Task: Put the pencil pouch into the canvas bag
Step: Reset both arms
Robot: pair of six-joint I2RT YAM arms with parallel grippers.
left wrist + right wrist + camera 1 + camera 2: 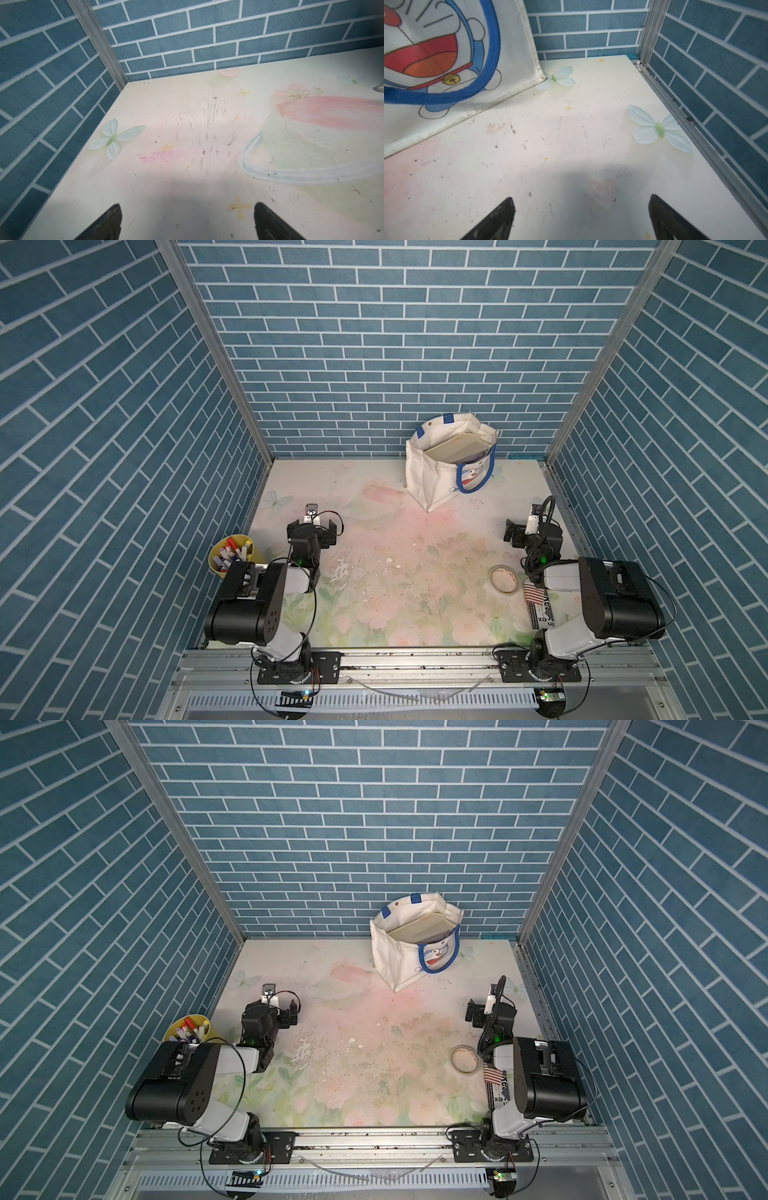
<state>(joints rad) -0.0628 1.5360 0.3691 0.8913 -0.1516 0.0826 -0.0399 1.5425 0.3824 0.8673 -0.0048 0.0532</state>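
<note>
The canvas bag point(432, 477) point(397, 965) stands upright at the back right of the table, its mouth open, in both top views. A flat cream slab point(455, 445) leans inside it; I cannot tell what it is. The pencil pouch is beside my right arm. My left gripper point(312, 531) point(272, 1011) point(188, 207) hovers open over bare tabletop at the left, far from the bag. My right gripper point(532, 533) point(490, 1013) point(581, 199) is open near the right wall. The bag's cat-print side point(512, 62) lies a short way ahead of it, with nothing between its fingers.
A yellow cup of markers point(230, 551) stands by the left arm. A roll of tape point(503, 578) and the printed pencil pouch lie beside the right arm. Blue brick walls close in the back and both sides.
</note>
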